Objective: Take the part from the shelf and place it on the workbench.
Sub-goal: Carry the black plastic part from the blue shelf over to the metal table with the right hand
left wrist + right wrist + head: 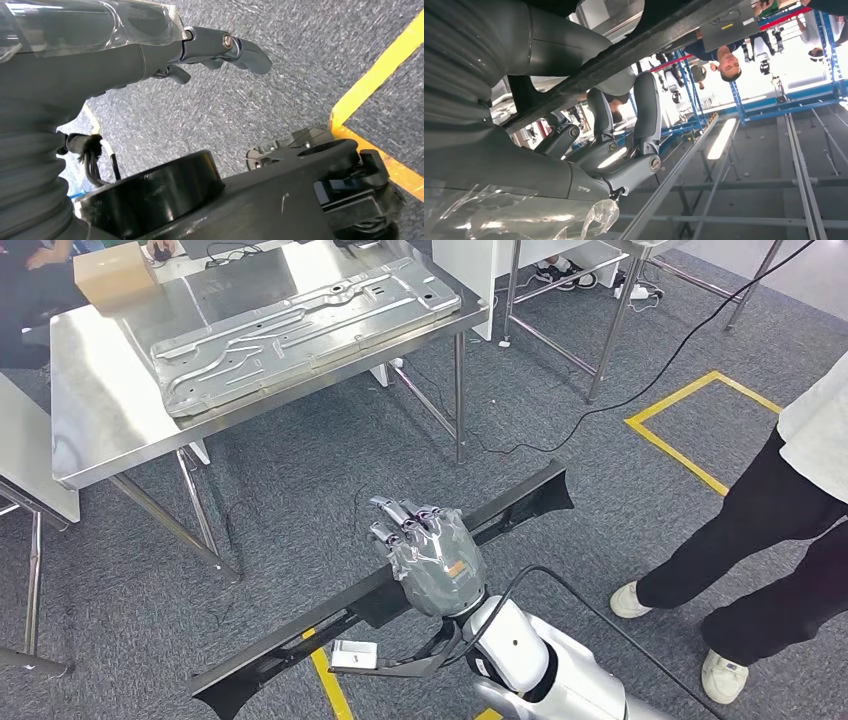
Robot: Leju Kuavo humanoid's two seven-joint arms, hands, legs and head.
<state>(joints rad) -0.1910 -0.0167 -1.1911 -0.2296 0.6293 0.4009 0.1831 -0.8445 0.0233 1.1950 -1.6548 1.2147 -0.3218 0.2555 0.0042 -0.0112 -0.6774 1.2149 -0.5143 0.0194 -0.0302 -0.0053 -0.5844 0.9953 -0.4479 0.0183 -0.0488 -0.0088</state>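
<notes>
Right hand (432, 558), nearest the head camera, grasps the part (300, 640), a long dark bar with flared ends, close to its middle; the right wrist view shows the fingers (646, 117) curling up around the bar's edge. Held so, the part hangs level over the grey carpet, well apart from any table, one end near a strip of yellow floor tape (330, 685) and the other reaching toward a person's legs (760, 540) at the right.

Workbench (110, 430), a steel table at upper left, is the largest item ahead. On it lie a wide pressed sheet-metal panel (300, 325), stretching from well inside the left edge to the near right corner, and a cardboard box (113, 275) at the far left corner. Bare steel remains along the near edge and the near left corner.

Left hand (220, 47), seen in its own wrist view, hangs over the carpet with fingers loosely extended and holding nothing, as far as this cramped view allows.

Progress, as a judgement: the part is already off the shelf and in carry, so the pick is done. Left to do are the approach to the workbench, lowering the bar onto the bare near strip, and release.
</notes>
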